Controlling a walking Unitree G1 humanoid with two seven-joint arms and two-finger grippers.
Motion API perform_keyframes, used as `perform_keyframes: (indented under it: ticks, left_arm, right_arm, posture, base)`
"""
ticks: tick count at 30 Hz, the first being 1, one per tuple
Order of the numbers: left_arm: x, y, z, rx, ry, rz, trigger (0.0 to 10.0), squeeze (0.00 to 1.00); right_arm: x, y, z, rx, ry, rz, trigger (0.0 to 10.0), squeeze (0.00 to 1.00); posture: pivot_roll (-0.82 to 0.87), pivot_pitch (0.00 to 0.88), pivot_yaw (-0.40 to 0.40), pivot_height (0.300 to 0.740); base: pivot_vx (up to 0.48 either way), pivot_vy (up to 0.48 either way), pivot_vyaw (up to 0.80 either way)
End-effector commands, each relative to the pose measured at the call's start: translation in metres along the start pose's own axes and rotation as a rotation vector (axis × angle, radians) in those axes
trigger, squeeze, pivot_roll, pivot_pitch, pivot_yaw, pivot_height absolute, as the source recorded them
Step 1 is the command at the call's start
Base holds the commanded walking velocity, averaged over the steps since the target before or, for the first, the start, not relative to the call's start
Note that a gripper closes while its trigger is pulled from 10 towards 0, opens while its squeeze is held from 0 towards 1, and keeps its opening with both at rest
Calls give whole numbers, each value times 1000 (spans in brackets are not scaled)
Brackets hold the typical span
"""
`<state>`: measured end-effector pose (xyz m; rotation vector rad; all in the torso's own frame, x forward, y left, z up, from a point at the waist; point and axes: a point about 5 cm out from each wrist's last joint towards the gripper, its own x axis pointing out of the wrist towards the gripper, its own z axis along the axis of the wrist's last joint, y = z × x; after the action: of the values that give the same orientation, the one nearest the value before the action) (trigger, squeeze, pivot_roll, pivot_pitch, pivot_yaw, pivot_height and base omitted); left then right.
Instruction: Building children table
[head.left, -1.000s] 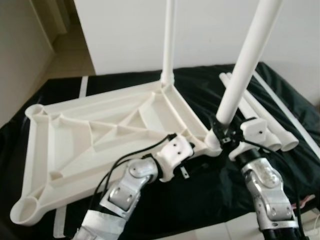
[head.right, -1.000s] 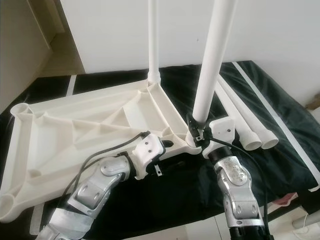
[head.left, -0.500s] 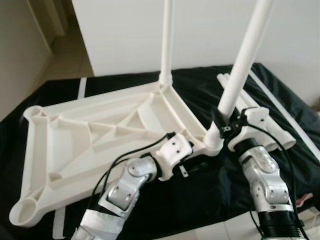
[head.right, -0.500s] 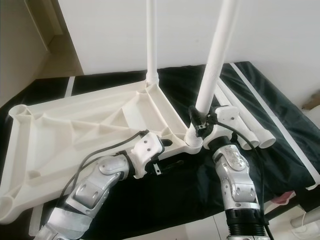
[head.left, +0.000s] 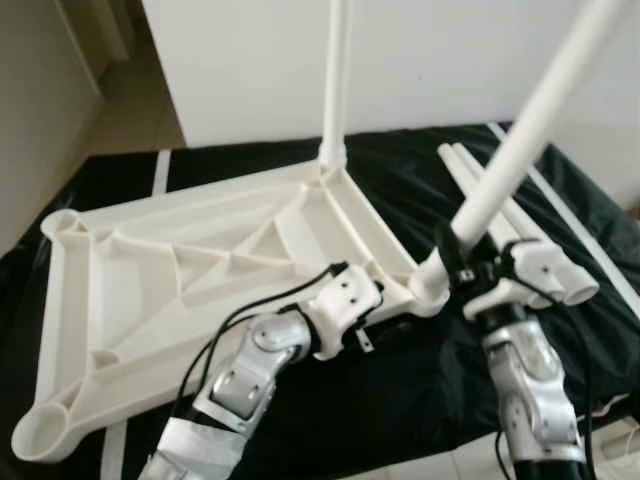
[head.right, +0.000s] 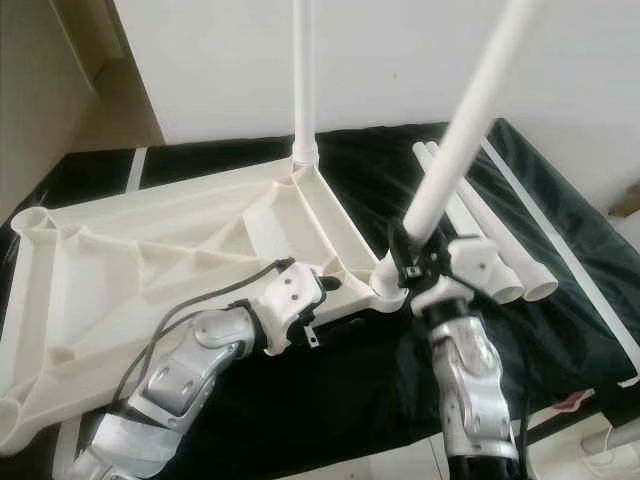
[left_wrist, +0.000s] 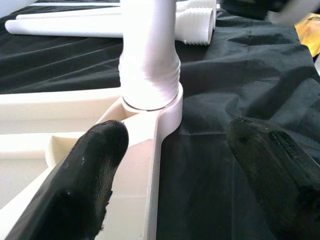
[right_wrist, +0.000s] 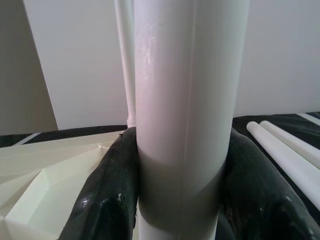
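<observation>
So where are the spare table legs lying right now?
The two spare legs lie side by side on the black cloth, at the robot's right, just beyond the right gripper.

Smooth white plastic tabletop on matt black cloth.

Bright, soft daylight throughout (head views slightly hazy), close fingers blurred

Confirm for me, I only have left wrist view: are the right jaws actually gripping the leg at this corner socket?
Observer: Yes. Right wrist view has both black fingers pressed against the leg, one on each side.
Operator: Is it straight?
Observer: No. From the head it leans toward the robot's right, while the far leg stands upright in its corner of the tabletop.
</observation>
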<state>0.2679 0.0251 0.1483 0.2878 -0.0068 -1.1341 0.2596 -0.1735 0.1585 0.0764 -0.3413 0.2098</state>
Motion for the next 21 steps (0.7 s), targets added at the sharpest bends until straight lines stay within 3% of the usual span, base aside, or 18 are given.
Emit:
perform_keyframes:
  ticks: [1,12,21]
  left_arm:
    - [0,1,3,3,-8,11,10000,0]
    - [0,3,4,4,-9,2,10000,0]
    - [1,3,5,4,-10,6,10000,0]
  right_arm:
    - [-11,2,-19,11,100,8,10000,0]
    - [-14,4,-26,-7,129,22,10000,0]
    - [7,6,-32,-60,269,65,10000,0]
  posture:
    - [-42,32,2,740]
    - [-45,33,9,740]
    - [-41,32,6,740]
  base:
    - [0,0,0]
    - [0,0,0]
    - [0,0,0]
